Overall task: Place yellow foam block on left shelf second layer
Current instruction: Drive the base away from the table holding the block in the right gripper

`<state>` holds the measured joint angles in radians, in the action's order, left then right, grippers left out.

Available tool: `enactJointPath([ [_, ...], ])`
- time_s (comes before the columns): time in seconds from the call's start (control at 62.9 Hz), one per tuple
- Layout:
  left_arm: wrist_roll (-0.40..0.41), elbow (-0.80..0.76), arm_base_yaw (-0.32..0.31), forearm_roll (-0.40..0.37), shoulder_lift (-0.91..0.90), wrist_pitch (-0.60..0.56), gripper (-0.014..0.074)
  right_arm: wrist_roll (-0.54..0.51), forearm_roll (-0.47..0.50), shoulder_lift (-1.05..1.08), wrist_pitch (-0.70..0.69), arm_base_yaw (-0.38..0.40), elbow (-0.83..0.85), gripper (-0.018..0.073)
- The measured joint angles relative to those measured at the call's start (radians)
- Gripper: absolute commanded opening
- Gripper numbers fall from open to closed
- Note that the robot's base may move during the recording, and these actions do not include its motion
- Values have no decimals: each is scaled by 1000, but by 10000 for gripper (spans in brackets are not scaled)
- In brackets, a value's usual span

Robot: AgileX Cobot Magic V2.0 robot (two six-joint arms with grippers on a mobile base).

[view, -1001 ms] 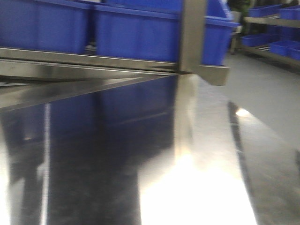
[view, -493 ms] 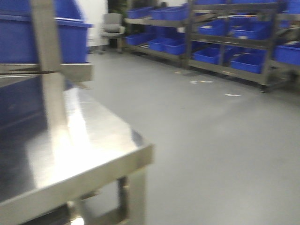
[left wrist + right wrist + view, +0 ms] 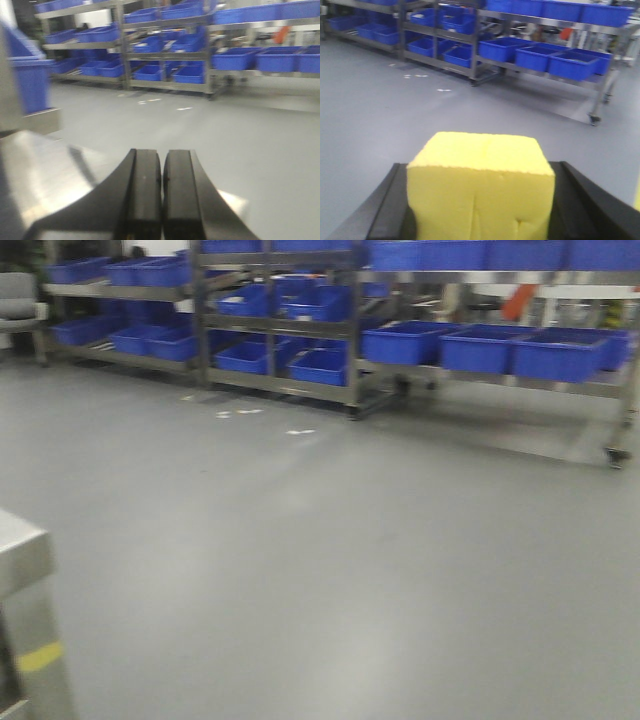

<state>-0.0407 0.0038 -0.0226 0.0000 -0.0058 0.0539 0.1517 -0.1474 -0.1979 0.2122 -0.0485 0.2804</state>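
Two claws we see: the right claw [image 3: 481, 212] clamps the yellow foam block [image 3: 480, 175]; the left claw [image 3: 161, 195] sits closed above a shiny surface [image 3: 45, 170], blue bins [image 3: 235, 59] far beyond.

front view: swung right | steel table [image 3: 20, 540] now just a lower-left corner | bin racks [image 3: 290, 330] across background

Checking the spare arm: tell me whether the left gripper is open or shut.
Shut. The left gripper has its two black fingers side by side, only a thin seam between, nothing held.
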Motion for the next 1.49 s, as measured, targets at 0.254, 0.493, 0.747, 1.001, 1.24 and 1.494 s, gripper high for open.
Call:
enactJointPath([
  [0.254, 0, 0, 0, 0, 0, 0, 124, 0, 0, 0, -2, 0, 0, 428],
  [0.493, 0, 0, 0, 0, 0, 0, 124, 0, 0, 0, -2, 0, 0, 428],
  [0.747, 0, 0, 0, 0, 0, 0, 124, 0, 0, 0, -2, 0, 0, 428],
  [1.001, 0, 0, 0, 0, 0, 0, 124, 0, 0, 0, -2, 0, 0, 428],
  [1.24, 0, 0, 0, 0, 0, 0, 124, 0, 0, 0, -2, 0, 0, 428],
  [1.494, 0, 0, 0, 0, 0, 0, 124, 0, 0, 0, -2, 0, 0, 428],
])
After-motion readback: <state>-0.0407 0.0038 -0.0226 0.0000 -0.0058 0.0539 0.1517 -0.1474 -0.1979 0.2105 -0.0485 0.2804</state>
